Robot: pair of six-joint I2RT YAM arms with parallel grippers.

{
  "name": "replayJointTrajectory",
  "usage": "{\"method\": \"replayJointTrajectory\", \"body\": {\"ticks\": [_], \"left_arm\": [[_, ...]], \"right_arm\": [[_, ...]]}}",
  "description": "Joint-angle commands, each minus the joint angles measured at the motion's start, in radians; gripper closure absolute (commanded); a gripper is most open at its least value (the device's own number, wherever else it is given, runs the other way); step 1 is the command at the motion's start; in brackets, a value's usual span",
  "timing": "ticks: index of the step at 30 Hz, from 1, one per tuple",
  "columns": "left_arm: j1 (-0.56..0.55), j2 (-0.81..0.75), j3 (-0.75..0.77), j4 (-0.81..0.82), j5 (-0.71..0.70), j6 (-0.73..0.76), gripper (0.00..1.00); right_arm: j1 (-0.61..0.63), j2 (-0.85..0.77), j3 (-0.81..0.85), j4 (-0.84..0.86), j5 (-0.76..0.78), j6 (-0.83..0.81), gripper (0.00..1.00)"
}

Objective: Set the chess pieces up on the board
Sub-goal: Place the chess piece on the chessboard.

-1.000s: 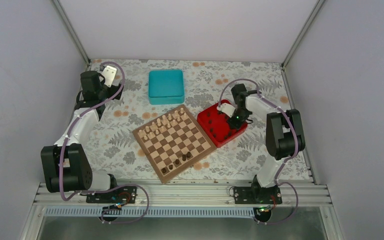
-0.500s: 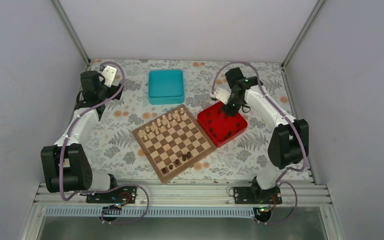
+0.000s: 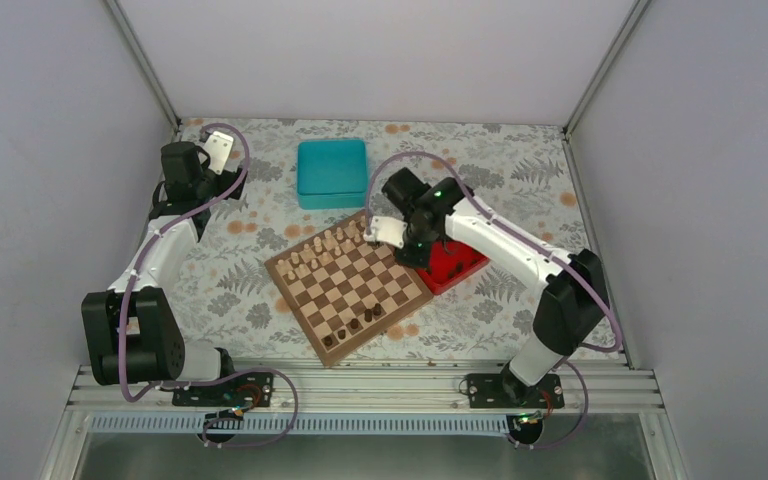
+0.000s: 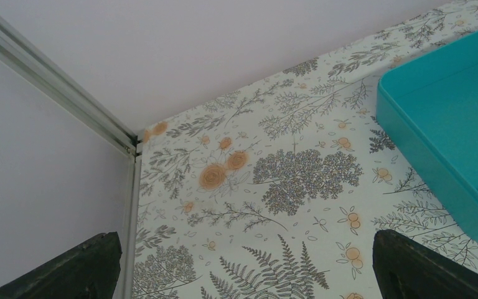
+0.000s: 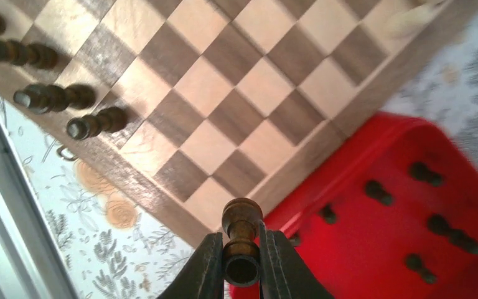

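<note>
The checkered board [image 3: 348, 283] lies mid-table; it also fills the top of the right wrist view [image 5: 224, 99]. Several dark chess pieces [image 3: 355, 325] stand near its near edge, and show at the upper left of the right wrist view [image 5: 50, 96]. More dark pieces lie in the red tray [image 5: 411, 218]. My right gripper [image 5: 241, 261] is shut on a dark pawn [image 5: 241, 240] and holds it above the board's right edge, beside the tray; from above it sits at the board's far right corner [image 3: 407, 238]. My left gripper [image 4: 249, 274] is open and empty over the cloth at the far left [image 3: 203, 165].
A teal box [image 3: 332, 172] stands behind the board and shows at the right of the left wrist view [image 4: 454, 124]. Pale beige pieces [image 3: 325, 248] stand along the board's far side. The red tray [image 3: 455, 262] lies right of the board. Enclosure walls rise at the left, right and back.
My right arm has lifted from the red tray and swung left to the board's right corner, carrying the dark pawn. The left arm has not moved.
</note>
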Motion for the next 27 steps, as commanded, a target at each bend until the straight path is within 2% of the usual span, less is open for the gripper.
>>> {"method": "replayJointTrajectory", "body": {"ticks": [1,13,27], "left_arm": [[0.005,-0.012,0.021,0.009,0.009,-0.002,0.0],[0.006,-0.012,0.02,0.006,0.014,-0.004,0.0],[0.006,-0.013,0.018,0.008,0.014,-0.004,0.0]], "right_arm": [[0.026,-0.018,-0.11,0.036,-0.033,0.047,0.91],[0.027,0.005,-0.305,0.204,-0.105,0.072,0.91],[-0.004,0.061,-0.328,0.249,-0.049,0.078,0.91]]}}
